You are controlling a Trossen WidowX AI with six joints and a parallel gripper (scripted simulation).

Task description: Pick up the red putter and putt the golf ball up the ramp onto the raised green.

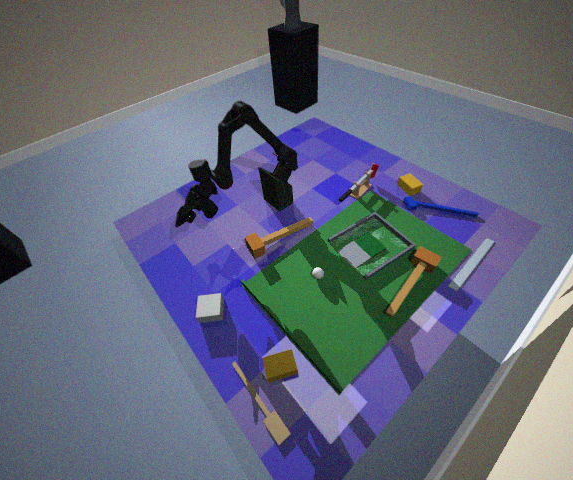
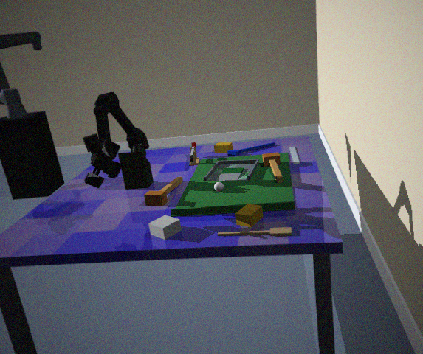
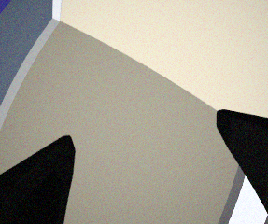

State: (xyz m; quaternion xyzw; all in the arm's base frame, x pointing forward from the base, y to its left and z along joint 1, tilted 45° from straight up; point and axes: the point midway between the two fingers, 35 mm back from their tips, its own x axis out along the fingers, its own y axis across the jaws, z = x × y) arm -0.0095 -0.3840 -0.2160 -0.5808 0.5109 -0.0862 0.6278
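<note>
My tool [image 1: 185, 214] spread wide and holding nothing, hanging above my checkered counter [image 1: 172, 268], red putter [image 1: 361, 180] propped on its wooden stand beyond the green ramp [image 1: 327, 320], golf ball [image 1: 318, 272] resting mid-ramp, no readable writing anywhere.
</note>
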